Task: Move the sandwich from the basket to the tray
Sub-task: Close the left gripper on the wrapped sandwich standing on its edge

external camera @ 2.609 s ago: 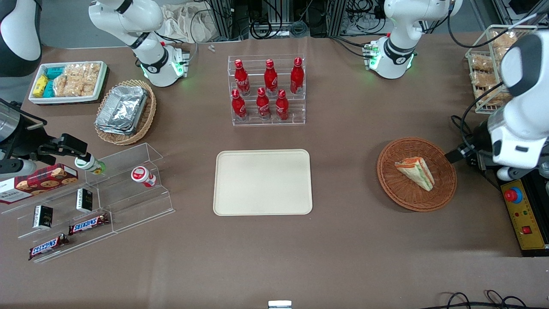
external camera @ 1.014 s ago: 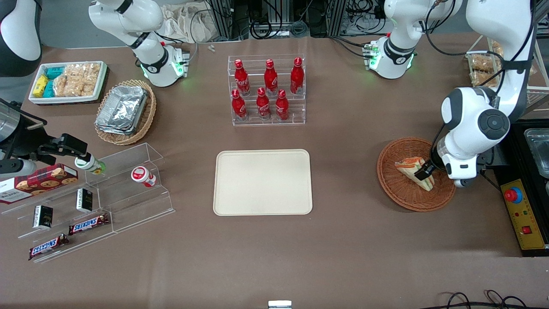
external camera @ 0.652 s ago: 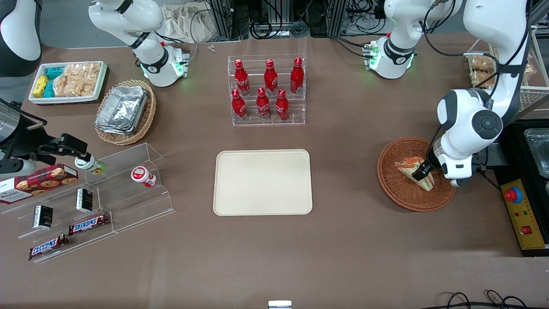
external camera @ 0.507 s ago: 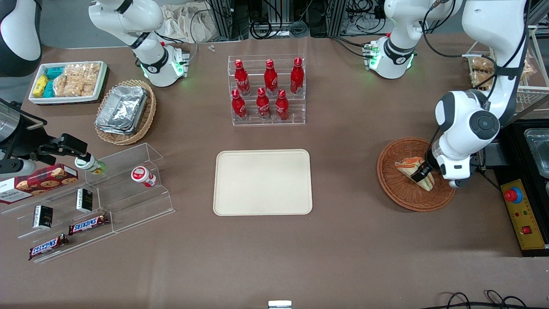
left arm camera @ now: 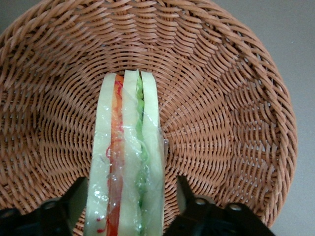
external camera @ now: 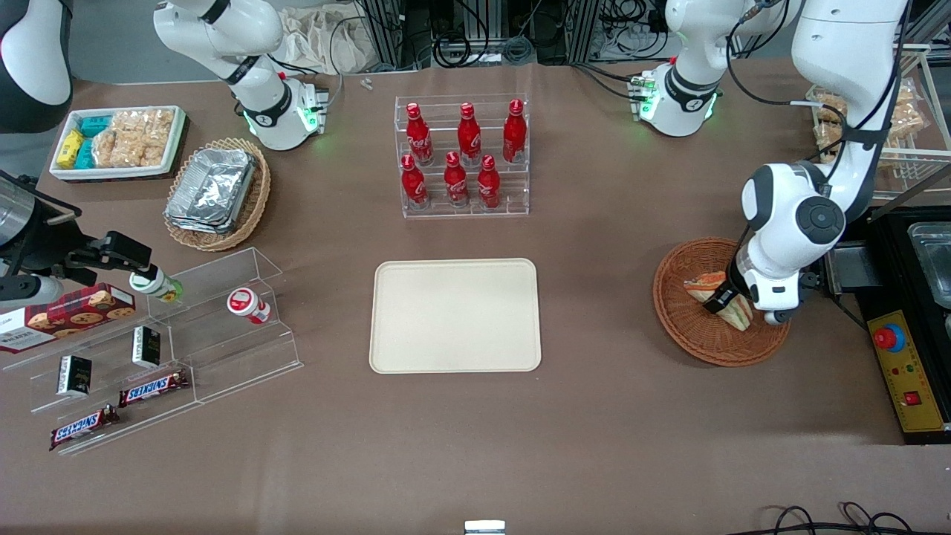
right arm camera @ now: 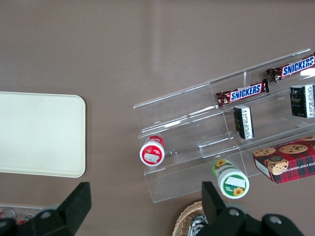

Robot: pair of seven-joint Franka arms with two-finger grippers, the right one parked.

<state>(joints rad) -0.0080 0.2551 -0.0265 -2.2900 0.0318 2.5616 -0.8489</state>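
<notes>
The sandwich (external camera: 701, 283), a wrapped white-bread wedge with orange-red and green layers, lies in the round reddish-brown wicker basket (external camera: 685, 336) toward the working arm's end of the table. My left gripper (external camera: 732, 303) is down inside the basket, open, with one finger on each side of the sandwich (left arm camera: 129, 147). In the left wrist view a gap shows between one finger (left arm camera: 189, 192) and the bread, and the basket's weave (left arm camera: 236, 123) fills the view around it. The cream-beige tray (external camera: 455, 315) lies flat mid-table with nothing on it; it also shows in the right wrist view as the tray (right arm camera: 39, 132).
A clear rack of red bottles (external camera: 462, 156) stands farther from the camera than the tray. Toward the parked arm's end are an acrylic shelf with snacks (external camera: 148, 349), a tan basket of foil trays (external camera: 217, 192) and a white snack tray (external camera: 119, 141). A yellow control box (external camera: 910, 371) sits beside the basket.
The left arm came down almost straight over the basket. Over the last second the gripper shifted slightly along the sandwich, which has not moved.
</notes>
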